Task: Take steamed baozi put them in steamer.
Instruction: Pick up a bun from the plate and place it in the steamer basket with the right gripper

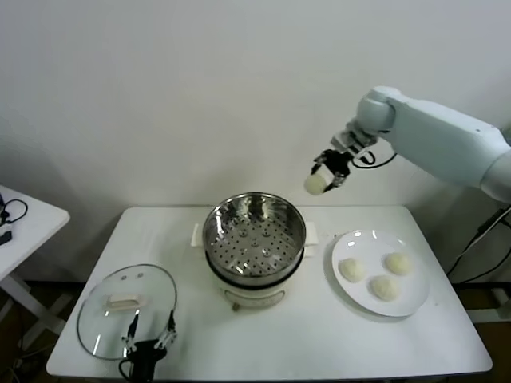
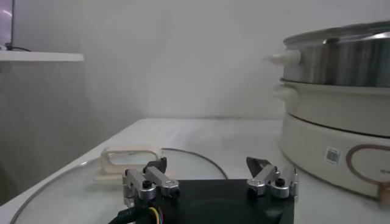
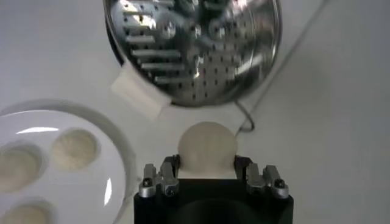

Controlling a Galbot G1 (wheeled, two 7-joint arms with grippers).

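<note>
My right gripper point(image 1: 326, 174) is shut on one cream-white baozi point(image 1: 315, 184) and holds it in the air, to the right of and above the steamer point(image 1: 254, 234). In the right wrist view the baozi point(image 3: 206, 147) sits between the fingers, with the steamer's perforated tray point(image 3: 195, 49) beyond it. Three more baozi point(image 1: 351, 269) point(image 1: 398, 262) point(image 1: 384, 288) lie on the white plate point(image 1: 415, 307) at the right. My left gripper point(image 1: 149, 337) is open and empty, low at the table's front left, over the glass lid's edge.
A round glass lid point(image 1: 108, 311) with a pale handle lies flat at the front left. The steamer stands on a white base point(image 2: 329, 137) with side handles. A second white table point(image 1: 24, 223) stands at far left.
</note>
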